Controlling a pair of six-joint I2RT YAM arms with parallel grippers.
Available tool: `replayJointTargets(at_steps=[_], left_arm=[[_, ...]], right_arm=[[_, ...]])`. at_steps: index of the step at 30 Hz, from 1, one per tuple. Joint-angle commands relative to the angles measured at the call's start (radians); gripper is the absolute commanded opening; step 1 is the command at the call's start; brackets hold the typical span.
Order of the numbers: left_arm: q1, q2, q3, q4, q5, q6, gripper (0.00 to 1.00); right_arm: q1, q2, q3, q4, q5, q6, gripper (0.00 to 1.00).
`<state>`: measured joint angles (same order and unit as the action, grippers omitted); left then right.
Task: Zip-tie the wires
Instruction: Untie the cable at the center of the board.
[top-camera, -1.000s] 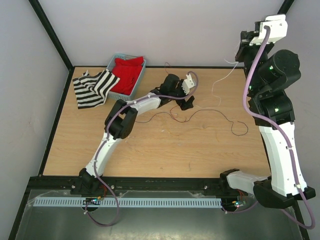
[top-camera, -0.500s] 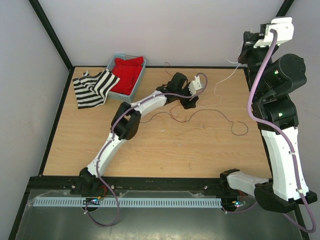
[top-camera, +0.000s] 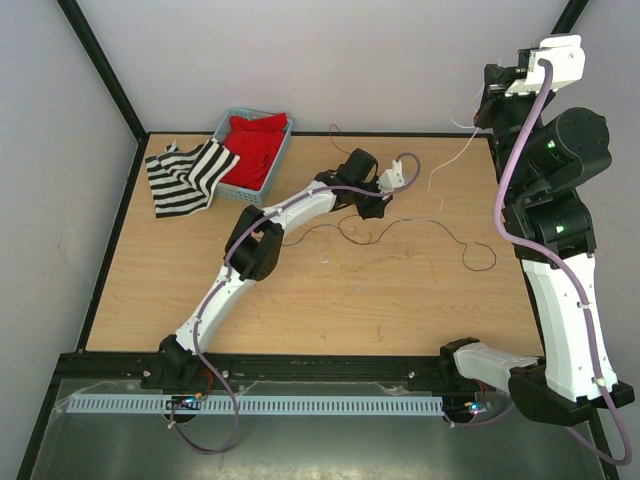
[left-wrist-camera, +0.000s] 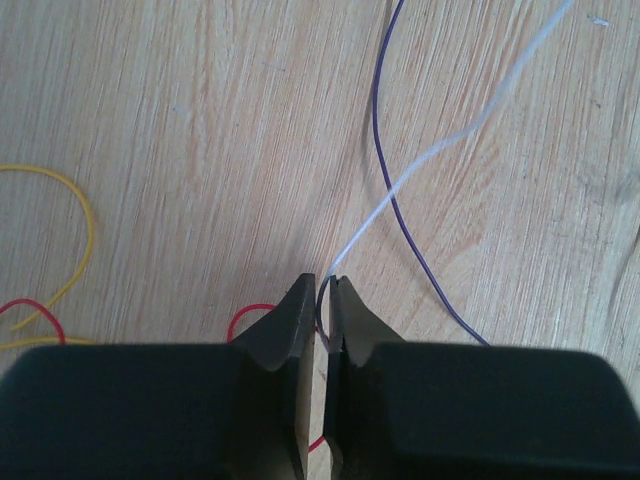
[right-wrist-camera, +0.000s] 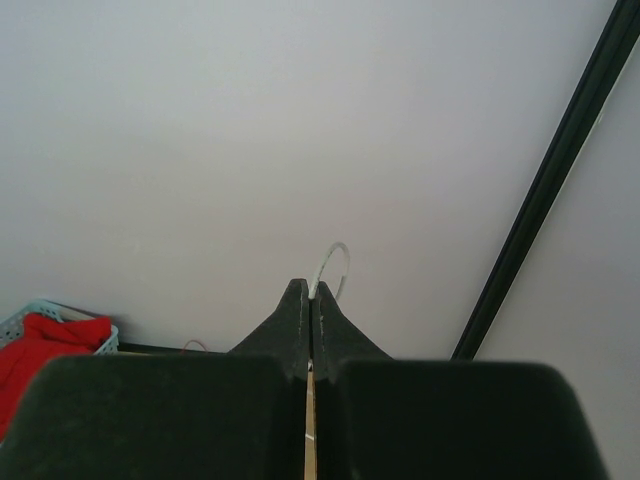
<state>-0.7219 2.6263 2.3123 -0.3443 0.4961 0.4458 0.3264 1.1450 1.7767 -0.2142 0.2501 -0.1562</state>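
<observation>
The wires (top-camera: 440, 232) lie as thin dark, red and pale strands looping over the middle and right of the wooden table. My left gripper (top-camera: 375, 207) is down on the table among them. In the left wrist view it (left-wrist-camera: 322, 290) is shut on a pale wire (left-wrist-camera: 430, 155) that runs up and right, with a dark strand also in the narrow gap. A purple wire (left-wrist-camera: 385, 160), a red loop (left-wrist-camera: 250, 310) and a yellow wire (left-wrist-camera: 85, 220) lie alongside. My right gripper (top-camera: 487, 105) is raised high at the back right, shut (right-wrist-camera: 311, 290) on a pale strand (right-wrist-camera: 333, 262) that hangs to the table (top-camera: 450, 158).
A light blue basket (top-camera: 222, 128) holding red cloth (top-camera: 255, 145) stands at the back left, with a black-and-white striped cloth (top-camera: 185, 178) beside it. Black frame posts (top-camera: 100, 60) border the table. The right arm's column (top-camera: 560, 290) rises along the right edge.
My left gripper dipped slightly toward the wires and its jaws closed from wide open onto the pale wire. The right arm held nearly still.
</observation>
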Motion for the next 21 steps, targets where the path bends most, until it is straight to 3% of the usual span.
replayJointTargets(at_steps=[1,2,13,17,21], left_arm=[[-0.005,0.001,0.034,-0.007,0.013,-0.001,0.05],[-0.003,-0.003,0.033,0.002,0.016,-0.015,0.0],[0.073,-0.126,0.015,0.29,0.062,-0.302,0.0],[0.108,-0.193,-0.005,0.325,0.026,-0.284,0.0],[0.146,-0.303,-0.093,0.327,-0.026,-0.152,0.0]], right_arm=[[-0.004,-0.022,0.003,0.033,-0.005,0.012,0.0],[-0.004,-0.023,0.001,0.033,-0.001,0.011,0.0],[-0.005,-0.026,-0.071,0.033,0.052,0.032,0.0],[-0.004,-0.025,-0.114,0.032,0.056,0.052,0.0],[-0.004,-0.031,-0.172,0.034,0.095,0.053,0.0]])
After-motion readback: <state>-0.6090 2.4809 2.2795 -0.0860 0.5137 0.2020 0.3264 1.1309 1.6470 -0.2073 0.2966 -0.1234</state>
